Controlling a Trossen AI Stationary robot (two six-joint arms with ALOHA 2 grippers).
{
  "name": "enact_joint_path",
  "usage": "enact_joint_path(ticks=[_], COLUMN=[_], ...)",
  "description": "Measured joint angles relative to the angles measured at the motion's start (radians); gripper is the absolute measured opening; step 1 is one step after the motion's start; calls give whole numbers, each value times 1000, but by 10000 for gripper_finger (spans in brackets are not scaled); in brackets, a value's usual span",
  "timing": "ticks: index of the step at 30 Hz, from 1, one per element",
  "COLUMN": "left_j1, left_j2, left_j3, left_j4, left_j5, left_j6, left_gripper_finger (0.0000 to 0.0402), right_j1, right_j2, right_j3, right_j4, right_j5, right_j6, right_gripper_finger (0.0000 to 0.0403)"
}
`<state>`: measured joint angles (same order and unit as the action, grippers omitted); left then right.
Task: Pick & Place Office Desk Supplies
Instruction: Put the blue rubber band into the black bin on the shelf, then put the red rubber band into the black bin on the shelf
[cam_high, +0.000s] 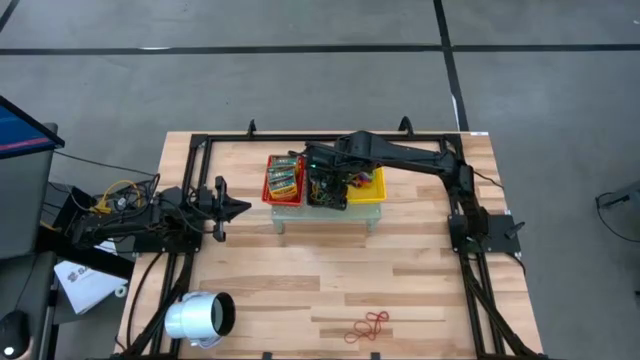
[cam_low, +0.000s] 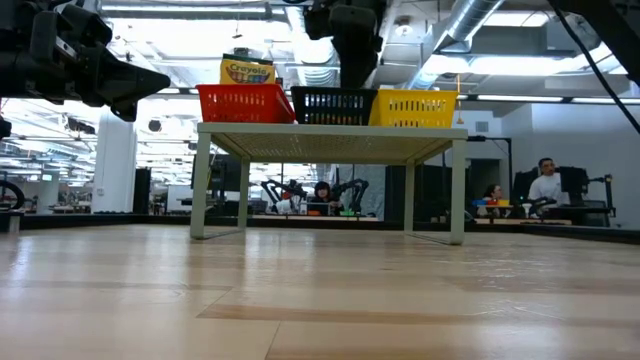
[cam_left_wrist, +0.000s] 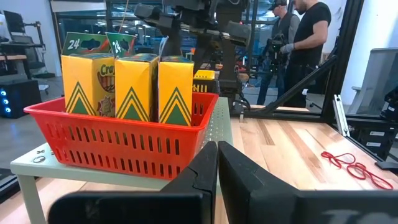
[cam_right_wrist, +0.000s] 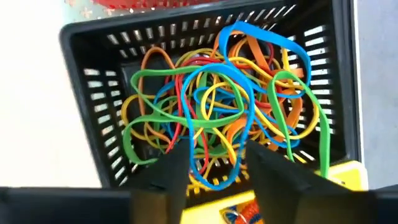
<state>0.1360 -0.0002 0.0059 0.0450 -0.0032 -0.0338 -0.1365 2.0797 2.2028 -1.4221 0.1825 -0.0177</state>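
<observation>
- The right end effector (cam_high: 325, 186) hangs over the black basket (cam_high: 328, 196), the middle one of three mesh baskets on a small raised stand (cam_low: 330, 140) at the far part of the table (cam_high: 300, 290).
- In the right wrist view its two dark fingers (cam_right_wrist: 171, 171) stand apart with nothing between them; they point down at the basket's opening.
- The black basket (cam_right_wrist: 99, 93) holds a tangled heap of rubber bands (cam_right_wrist: 217, 106) in blue, green, red, orange and yellow; one blue loop rises to the basket's rim.
- The red basket (cam_left_wrist: 124, 140) stands beside the black one and holds upright green-yellow crayon boxes (cam_left_wrist: 134, 84), touching one another.
- The yellow basket (cam_low: 415, 106) stands on the black basket's other side.
- A small cluster of red rubber bands (cam_high: 368, 326) lies loose on the wooden table near its front edge, well apart from the stand; the left wrist view also shows it (cam_left_wrist: 351, 168).
- The left end effector (cam_high: 222, 208) waits beside the stand, above the table, its fingers (cam_left_wrist: 205, 174) pressed together and gripping nothing.
- A white cylinder (cam_high: 200, 318) with a dark opening lies on its side near the table's front left corner.
- People (cam_low: 545, 180) sit at desks in the room behind the table.
</observation>
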Motion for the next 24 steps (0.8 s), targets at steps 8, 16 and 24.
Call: enact_joint_path(ticks=[8, 16, 24], left_j1=[0, 0, 0], left_j2=[0, 0, 0], left_j3=[0, 0, 0], left_j4=[1, 1, 0], left_j5=[0, 0, 0], left_j6=[0, 0, 0], left_gripper_finger=[8, 8, 8], right_j1=[45, 85, 296], right_j2=[-45, -67, -82], right_j3=[1, 1, -51], right_j4=[-1, -25, -121], right_j5=[-2, -45, -107], right_j6=[8, 57, 318], right_gripper_finger=[243, 247, 245])
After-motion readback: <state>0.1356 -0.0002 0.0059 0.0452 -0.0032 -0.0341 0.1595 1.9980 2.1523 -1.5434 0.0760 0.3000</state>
